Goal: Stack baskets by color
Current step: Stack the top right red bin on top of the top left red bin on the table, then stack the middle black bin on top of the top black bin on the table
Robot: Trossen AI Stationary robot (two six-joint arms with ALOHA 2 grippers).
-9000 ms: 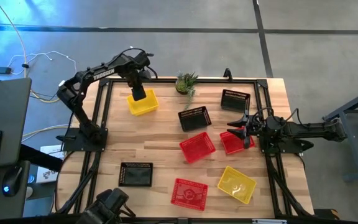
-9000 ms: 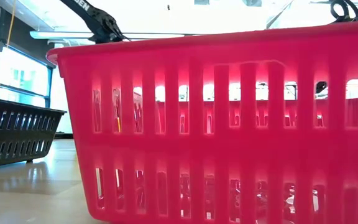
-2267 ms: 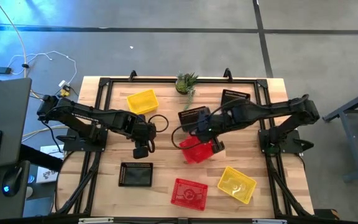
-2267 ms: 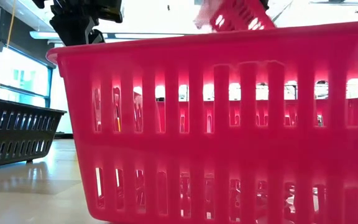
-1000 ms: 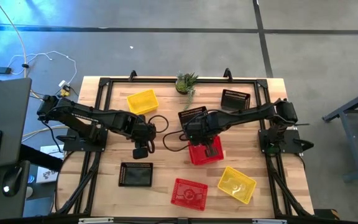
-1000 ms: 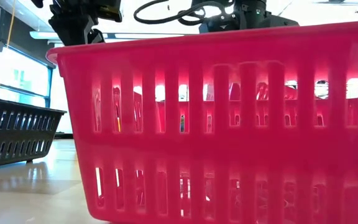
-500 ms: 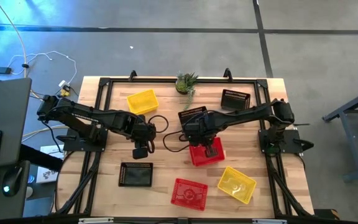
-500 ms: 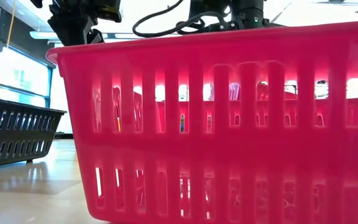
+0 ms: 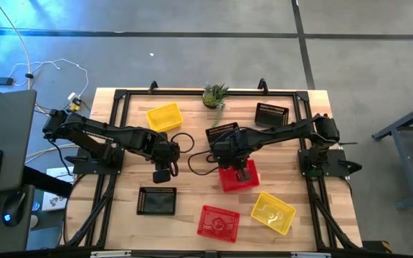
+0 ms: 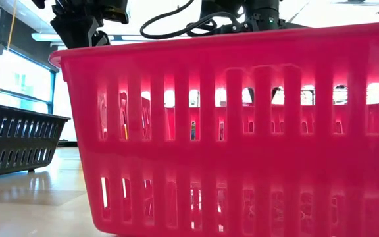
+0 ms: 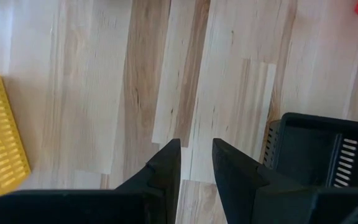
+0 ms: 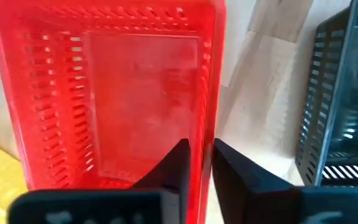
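High view: the right gripper [image 9: 244,172] sits over the stacked red baskets [image 9: 238,176] at centre frame. Right wrist view: its fingers straddle the basket's rim, slightly apart. Left wrist view: the left gripper [image 11: 196,163] hovers, narrowly parted and empty, beside a black basket [image 11: 319,155].

A: What colours are the baskets on the pale striped-wood bench [image 9: 192,165]?
B: A red basket [image 9: 237,174] at the centre, another red basket [image 9: 218,221] near; yellow baskets far left [image 9: 164,117] and near right [image 9: 272,212].
A: The rest?
B: Three black slatted baskets [image 9: 157,201] [image 9: 223,133] [image 9: 271,115], and a green plant [image 9: 214,94].
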